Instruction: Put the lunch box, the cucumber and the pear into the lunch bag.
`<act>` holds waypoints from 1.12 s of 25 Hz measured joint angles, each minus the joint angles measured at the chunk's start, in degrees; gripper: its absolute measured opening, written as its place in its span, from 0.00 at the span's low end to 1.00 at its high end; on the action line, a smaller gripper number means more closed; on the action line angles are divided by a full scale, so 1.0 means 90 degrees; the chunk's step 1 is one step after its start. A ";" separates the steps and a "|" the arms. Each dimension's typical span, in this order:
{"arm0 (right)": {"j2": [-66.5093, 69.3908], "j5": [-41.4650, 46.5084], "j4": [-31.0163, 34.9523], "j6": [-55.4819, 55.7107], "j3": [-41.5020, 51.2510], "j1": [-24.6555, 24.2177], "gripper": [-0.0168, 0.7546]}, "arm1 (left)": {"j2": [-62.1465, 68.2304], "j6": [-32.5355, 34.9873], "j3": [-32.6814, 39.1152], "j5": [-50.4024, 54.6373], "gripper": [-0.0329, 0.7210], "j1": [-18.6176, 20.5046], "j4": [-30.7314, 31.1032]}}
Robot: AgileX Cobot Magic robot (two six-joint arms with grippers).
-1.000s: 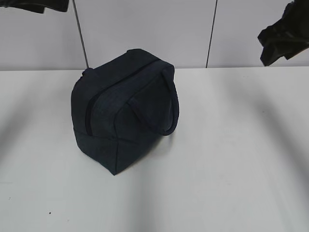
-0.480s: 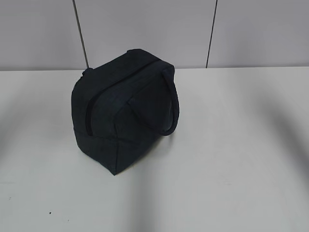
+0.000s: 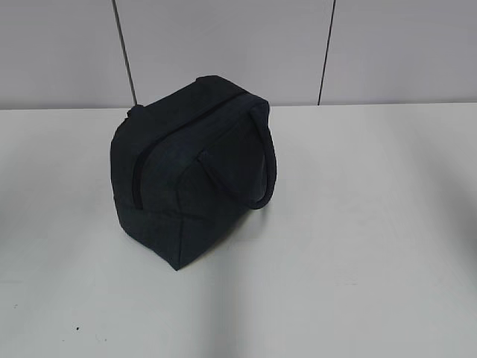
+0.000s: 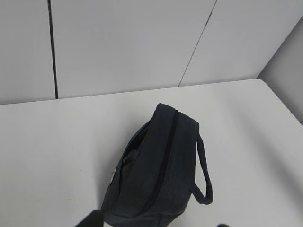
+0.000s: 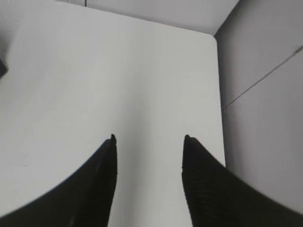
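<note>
The dark navy lunch bag [image 3: 186,171] stands on the white table [image 3: 358,246], left of centre, with one looped handle [image 3: 264,160] hanging on its right side. Its zipper [image 3: 136,179] runs over the top and down the near-left end. In the left wrist view the lunch bag [image 4: 161,175] is below me, and only the tips of my left gripper [image 4: 156,225] show, set wide apart at the bottom edge. My right gripper [image 5: 148,138] is open and empty above bare table. The lunch box, the cucumber and the pear are out of view. Neither gripper shows in the exterior view.
A grey panelled wall [image 3: 223,45] stands behind the table. The table's right edge [image 5: 218,94] runs beside a grey wall in the right wrist view. A dark corner [image 5: 2,66] shows at that view's left edge.
One second ago both arms showed in the top corners of the exterior view; they have since moved out of it. The lunch bag has not moved.
</note>
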 joint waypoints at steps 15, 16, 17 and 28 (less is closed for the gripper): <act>-0.3694 0.0077 0.0090 0.0710 0.2736 0.0120 0.48 | -0.3388 -0.0827 0.2609 0.0065 0.61 0.0000 0.0916; -0.3858 0.0077 0.0205 0.0710 0.2965 0.0120 0.48 | -0.3602 -0.0870 0.2847 0.0067 0.61 0.0000 0.0990; -0.4061 0.0077 0.0298 0.0676 0.3187 0.0120 0.48 | -0.3848 -0.0885 0.3074 0.0073 0.61 0.0000 0.1086; -0.5959 0.0089 0.1304 0.0215 0.4627 0.0129 0.48 | -0.5706 -0.0925 0.4841 0.0059 0.61 0.0000 0.2097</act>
